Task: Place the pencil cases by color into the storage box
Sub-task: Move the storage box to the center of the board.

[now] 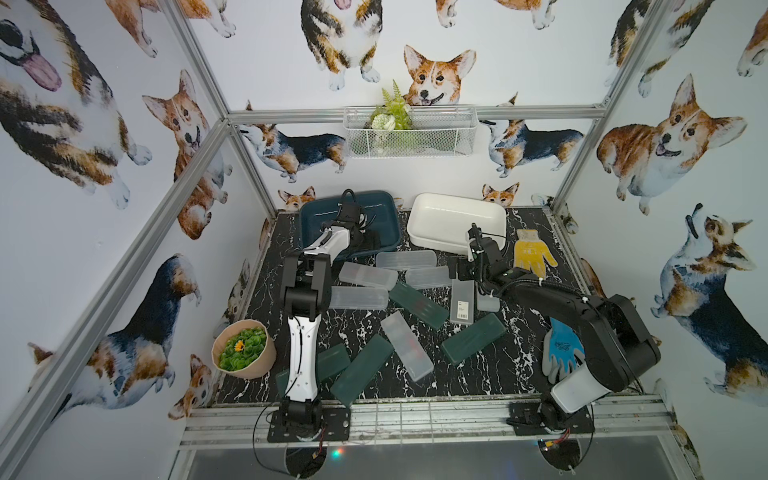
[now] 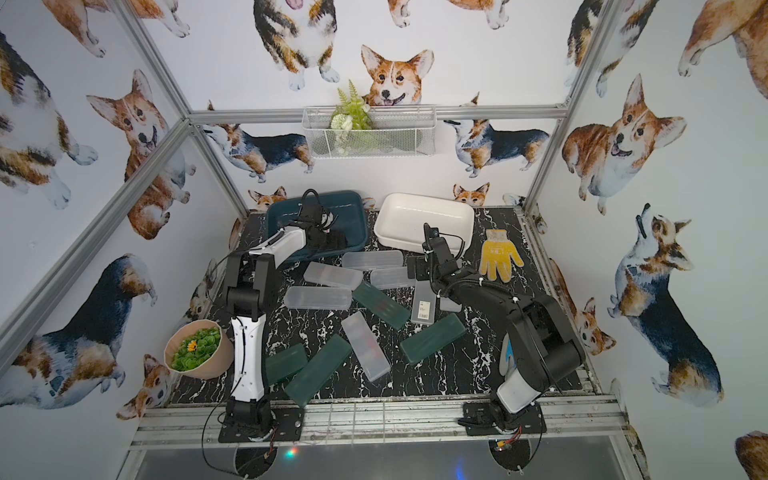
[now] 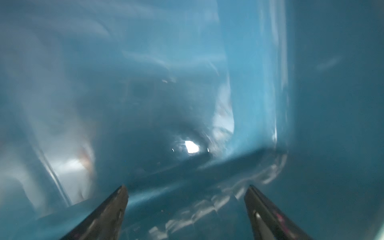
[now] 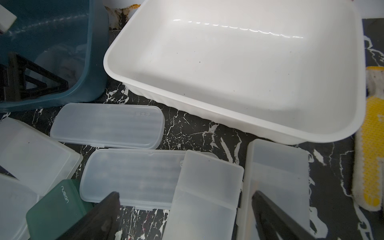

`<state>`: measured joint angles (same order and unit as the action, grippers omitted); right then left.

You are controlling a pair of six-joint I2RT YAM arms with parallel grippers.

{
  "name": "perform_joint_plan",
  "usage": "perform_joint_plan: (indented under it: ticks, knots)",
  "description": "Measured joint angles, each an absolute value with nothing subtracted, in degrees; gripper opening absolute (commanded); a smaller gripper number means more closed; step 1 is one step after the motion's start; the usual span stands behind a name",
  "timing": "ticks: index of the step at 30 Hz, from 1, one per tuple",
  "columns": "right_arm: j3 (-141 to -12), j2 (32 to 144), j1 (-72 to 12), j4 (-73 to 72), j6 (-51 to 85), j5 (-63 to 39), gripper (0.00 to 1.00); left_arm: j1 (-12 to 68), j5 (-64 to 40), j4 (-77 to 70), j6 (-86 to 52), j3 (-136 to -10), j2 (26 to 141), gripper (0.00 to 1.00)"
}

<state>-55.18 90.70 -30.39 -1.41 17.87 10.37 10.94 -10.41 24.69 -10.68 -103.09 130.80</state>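
Several frosted white pencil cases (image 1: 405, 259) and dark green pencil cases (image 1: 417, 304) lie scattered on the black marble table in both top views. At the back stand a blue storage box (image 1: 374, 194) and a white storage box (image 1: 457, 216); the white one holds nothing. My left gripper (image 1: 368, 241) reaches down inside the blue box; the left wrist view shows only blurred blue plastic, and the left gripper (image 3: 186, 188) is open with nothing between its fingers. My right gripper (image 4: 186, 194) hangs open just above a frosted case (image 4: 207, 197) in front of the white box, one finger on each side.
A yellow glove (image 1: 532, 253) lies to the right of the white box. Under the right arm lies a blue-grey glove (image 1: 561, 349). A potted green plant (image 1: 243, 349) sits at the left front. A wire basket (image 1: 409, 131) hangs on the back wall.
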Motion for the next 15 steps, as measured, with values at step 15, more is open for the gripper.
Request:
perform_joint_plan:
  ticks: [15]
  knots:
    - [-55.86,89.84,-30.39,5.63,20.84,13.58,0.99,11.27,-10.0,24.82,-10.11,-98.08,121.12,0.92]
